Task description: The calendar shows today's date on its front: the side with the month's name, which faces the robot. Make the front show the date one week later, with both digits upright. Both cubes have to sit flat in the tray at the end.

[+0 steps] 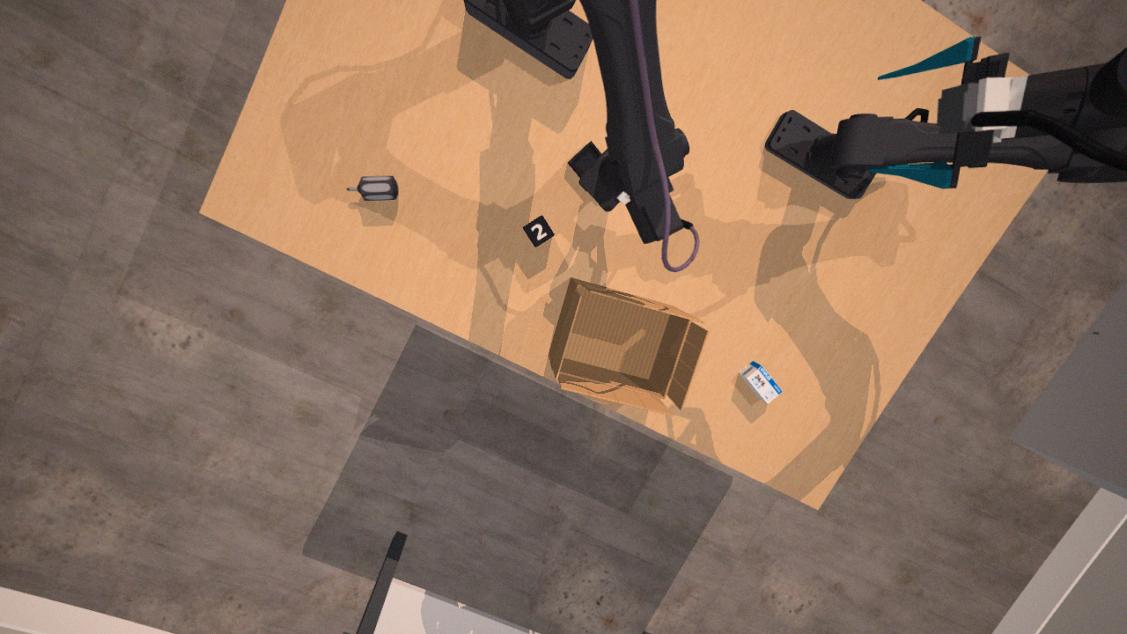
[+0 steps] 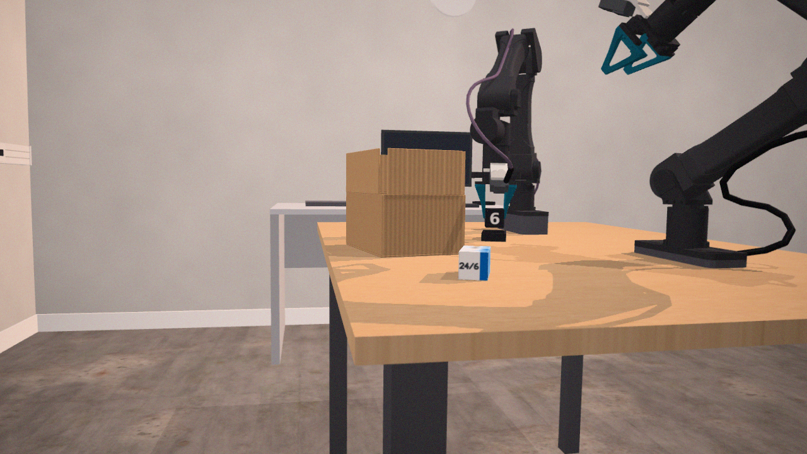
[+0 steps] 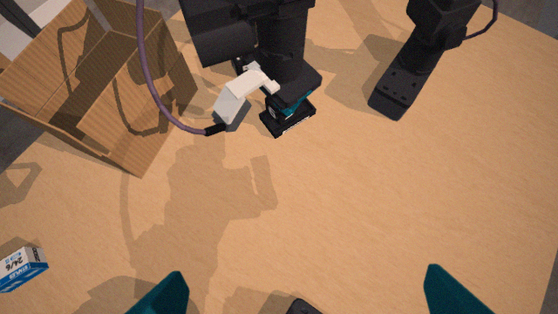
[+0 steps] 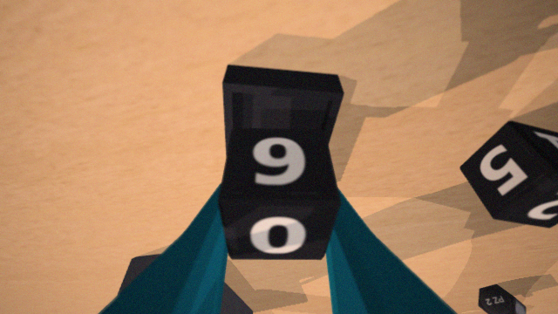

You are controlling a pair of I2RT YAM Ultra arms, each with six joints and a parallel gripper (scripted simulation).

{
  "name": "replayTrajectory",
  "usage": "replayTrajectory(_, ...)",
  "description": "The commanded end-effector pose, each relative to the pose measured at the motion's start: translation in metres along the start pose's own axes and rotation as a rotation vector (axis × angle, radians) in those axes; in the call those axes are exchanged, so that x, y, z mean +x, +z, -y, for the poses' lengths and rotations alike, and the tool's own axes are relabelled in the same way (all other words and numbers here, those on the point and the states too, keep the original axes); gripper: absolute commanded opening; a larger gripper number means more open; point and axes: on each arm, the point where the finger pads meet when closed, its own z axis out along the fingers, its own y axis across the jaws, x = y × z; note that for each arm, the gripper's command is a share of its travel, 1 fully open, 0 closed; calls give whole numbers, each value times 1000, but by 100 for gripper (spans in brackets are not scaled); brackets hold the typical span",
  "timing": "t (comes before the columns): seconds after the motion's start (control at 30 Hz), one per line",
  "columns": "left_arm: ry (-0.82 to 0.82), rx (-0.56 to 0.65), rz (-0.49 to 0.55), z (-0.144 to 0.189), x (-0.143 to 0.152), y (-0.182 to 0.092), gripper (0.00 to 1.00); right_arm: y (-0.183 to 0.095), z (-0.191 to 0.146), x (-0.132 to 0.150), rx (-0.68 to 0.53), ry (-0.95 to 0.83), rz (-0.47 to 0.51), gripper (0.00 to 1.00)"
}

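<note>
My right gripper [image 2: 494, 213] [image 4: 277, 191] is shut on a black digit cube [image 2: 489, 224] [image 3: 272, 112] [image 4: 279, 205], held just above the black tray [image 2: 493, 236] [image 3: 269, 126] [image 4: 282, 78]. In the right wrist view its faces read 0 and a 9-like digit; the exterior view shows that kind of face as 6. Pale lettering on the tray's side is illegible in the left wrist view. The other cube [image 1: 539, 231] [image 4: 493, 187] lies on the table, 2 on top and 5 on a side. My left gripper [image 1: 875, 123] [image 2: 616, 70] [image 3: 299, 278] is open, high and away from the cubes.
An open cardboard box [image 1: 618, 339] [image 2: 423, 222] [image 3: 126, 105] stands near the tray. A staples box [image 1: 761, 382] [image 2: 473, 264] [image 3: 22, 266] lies beyond it. A screwdriver [image 1: 377, 187] [image 4: 497, 299] lies past the loose cube. The table edge [image 2: 507, 344] shows in the exterior view.
</note>
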Motion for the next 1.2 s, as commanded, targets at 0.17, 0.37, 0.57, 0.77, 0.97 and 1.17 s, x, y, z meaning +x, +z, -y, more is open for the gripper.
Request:
replayTrajectory(0.17,-1,9,23,-1,-2,-10,100,-34,1,-7,-11,15,18,35)
replayTrajectory(0.37,-1,9,23,-1,-2,-10,100,-29,5,-38,-2,16,7,35)
replayTrajectory(0.57,-1,9,23,-1,-2,-10,100,-22,9,-78,2,15,10,35)
replayTrajectory(0.77,-1,9,23,-1,-2,-10,100,-4,12,-127,10,10,15,35)
replayTrajectory(0.97,-1,9,23,-1,-2,-10,100,8,11,-150,13,4,18,35)
replayTrajectory(1.17,-1,9,23,-1,-2,-10,100,7,13,-154,12,16,26,35)
